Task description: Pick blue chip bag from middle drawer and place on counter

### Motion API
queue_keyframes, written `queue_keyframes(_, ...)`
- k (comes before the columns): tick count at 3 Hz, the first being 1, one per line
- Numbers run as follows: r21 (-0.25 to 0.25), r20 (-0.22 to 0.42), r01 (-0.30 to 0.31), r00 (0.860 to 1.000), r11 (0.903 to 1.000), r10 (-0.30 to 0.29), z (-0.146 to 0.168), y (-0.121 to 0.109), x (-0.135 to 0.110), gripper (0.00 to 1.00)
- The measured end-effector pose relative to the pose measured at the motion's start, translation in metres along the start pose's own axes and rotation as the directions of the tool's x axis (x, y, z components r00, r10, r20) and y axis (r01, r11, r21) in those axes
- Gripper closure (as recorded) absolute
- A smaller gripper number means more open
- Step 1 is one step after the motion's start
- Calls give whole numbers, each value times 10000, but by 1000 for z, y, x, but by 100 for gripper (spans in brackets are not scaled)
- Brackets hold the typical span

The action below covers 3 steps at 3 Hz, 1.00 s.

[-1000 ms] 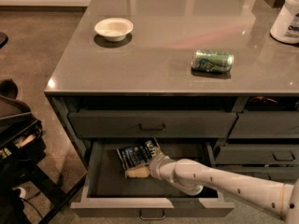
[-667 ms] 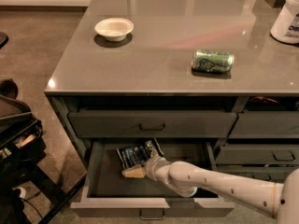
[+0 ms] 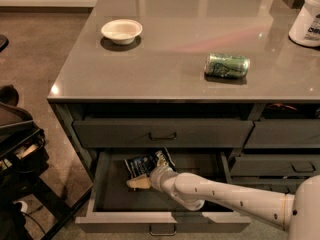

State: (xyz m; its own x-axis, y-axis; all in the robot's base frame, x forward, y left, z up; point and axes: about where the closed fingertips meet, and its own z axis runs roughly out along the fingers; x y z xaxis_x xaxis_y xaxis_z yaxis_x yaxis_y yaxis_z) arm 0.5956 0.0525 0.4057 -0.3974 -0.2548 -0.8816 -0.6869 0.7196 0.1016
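Note:
The blue chip bag (image 3: pixel 144 164) lies in the open middle drawer (image 3: pixel 120 223), toward its back left. My gripper (image 3: pixel 139 182) reaches into the drawer on the white arm (image 3: pixel 225 199) that comes in from the lower right. Its pale fingertips sit at the bag's near edge, touching or just over it. The counter (image 3: pixel 175 59) spreads above the drawers.
A white bowl (image 3: pixel 121 31) sits at the counter's left. A green can (image 3: pixel 226 65) lies on its side to the right of centre. A white jug (image 3: pixel 306 21) stands at the far right edge. The top drawer (image 3: pixel 162 133) is shut. Dark equipment (image 3: pixel 17 149) stands on the floor at left.
My gripper and arm have shifted slightly left inside the drawer, closer onto the bag's lower edge. The bag has stayed in place.

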Motion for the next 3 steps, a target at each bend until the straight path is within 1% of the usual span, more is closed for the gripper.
queue_keyframes(1,0,0,0,10000,10000,0,0,0,0,19)
queue_keyframes(3,-1,0,0,10000,10000,0,0,0,0,65)
